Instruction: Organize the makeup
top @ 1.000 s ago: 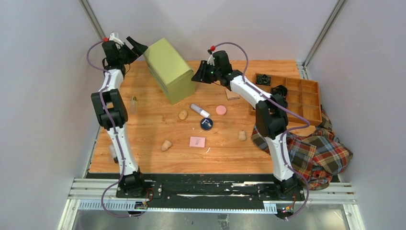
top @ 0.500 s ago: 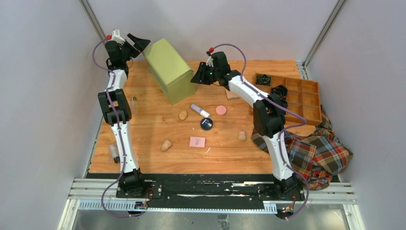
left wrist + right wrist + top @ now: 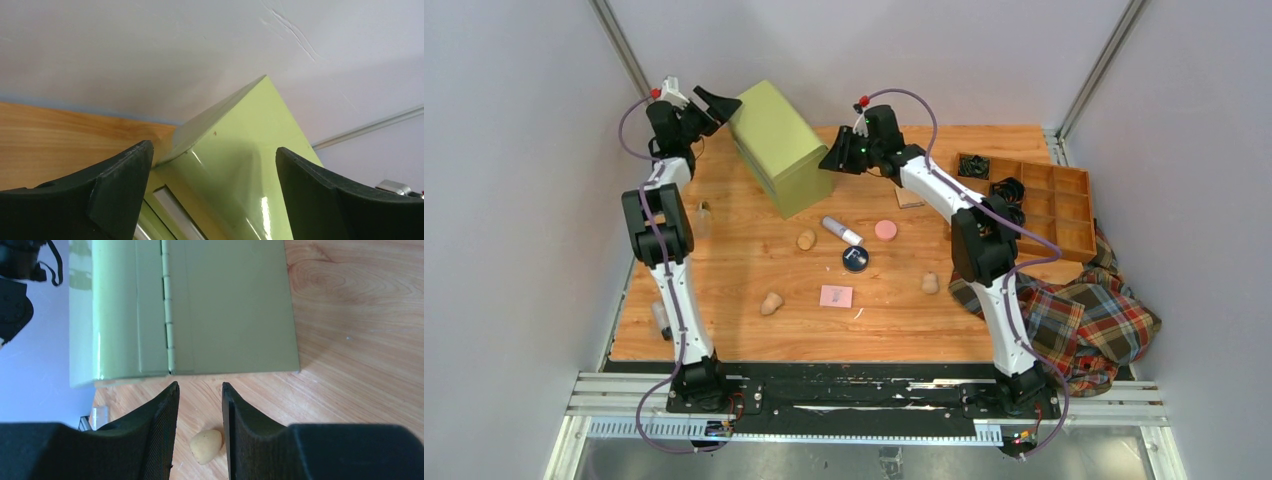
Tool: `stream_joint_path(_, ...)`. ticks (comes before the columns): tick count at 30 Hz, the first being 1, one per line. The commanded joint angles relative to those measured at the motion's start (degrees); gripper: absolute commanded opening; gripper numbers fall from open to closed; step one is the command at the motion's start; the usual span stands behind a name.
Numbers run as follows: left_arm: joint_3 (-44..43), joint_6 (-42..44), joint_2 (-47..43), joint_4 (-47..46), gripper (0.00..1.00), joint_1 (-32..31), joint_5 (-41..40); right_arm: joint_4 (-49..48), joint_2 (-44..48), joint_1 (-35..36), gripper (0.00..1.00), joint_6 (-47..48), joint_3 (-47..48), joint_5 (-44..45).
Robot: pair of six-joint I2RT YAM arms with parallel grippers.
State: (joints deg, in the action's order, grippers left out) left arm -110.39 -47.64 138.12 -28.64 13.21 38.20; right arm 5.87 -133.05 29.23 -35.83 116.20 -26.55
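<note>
The makeup lies loose on the wooden table: a white tube (image 3: 842, 230), a pink round disc (image 3: 885, 230), a navy compact (image 3: 855, 259), a pink square pad (image 3: 835, 296), tan sponges (image 3: 806, 239) (image 3: 771, 303) (image 3: 930, 284), a tan square (image 3: 910, 198) and clear bottles (image 3: 703, 215) (image 3: 661, 318). My left gripper (image 3: 716, 103) (image 3: 212, 148) is open wide and empty, raised at the far top corner of the green box (image 3: 776, 147) (image 3: 235, 165). My right gripper (image 3: 836, 160) (image 3: 200, 385) is narrowly open and empty, above the table by the box's hinged side (image 3: 200, 305); a sponge (image 3: 206, 445) shows below it.
A wooden compartment tray (image 3: 1064, 215) stands at the right with black coiled bands (image 3: 973, 166) in it. A plaid cloth (image 3: 1074, 310) lies under and in front of the tray. The green box is closed. Grey walls close in the back and sides.
My left gripper has moved right, up to the box's far top corner. My right gripper has barely moved. The makeup has not moved.
</note>
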Motion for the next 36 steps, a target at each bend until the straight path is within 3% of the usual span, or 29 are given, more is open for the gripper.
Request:
stream_joint_path(1, 9.5, -0.7, -9.5, -5.8, 0.94, -1.2, 4.6, -1.6, -2.0, 0.5, 0.37, -1.7, 3.7, -1.9)
stream_joint_path(9, 22.5, -1.6, -18.6, -12.1, 0.94, -0.9, 6.2, -1.2, -5.3, 0.4, 0.39, -2.6, 8.4, -2.7)
stream_joint_path(22, 48.4, 7.1, -38.3, -8.7, 0.94, 0.3, 0.1, -3.5, -12.3, 1.3, 0.42, -6.1, 17.2, -6.9)
stream_joint_path(30, 51.5, 11.9, -47.2, 0.9, 0.95, 0.3, -1.1, -6.1, -18.9, 1.2, 0.51, -10.1, 29.8, -2.7)
stream_joint_path(36, 53.8, 15.0, -53.8, 6.4, 0.95, 0.3, -1.4, -6.1, -11.1, -1.1, 0.51, -7.6, 21.0, -3.9)
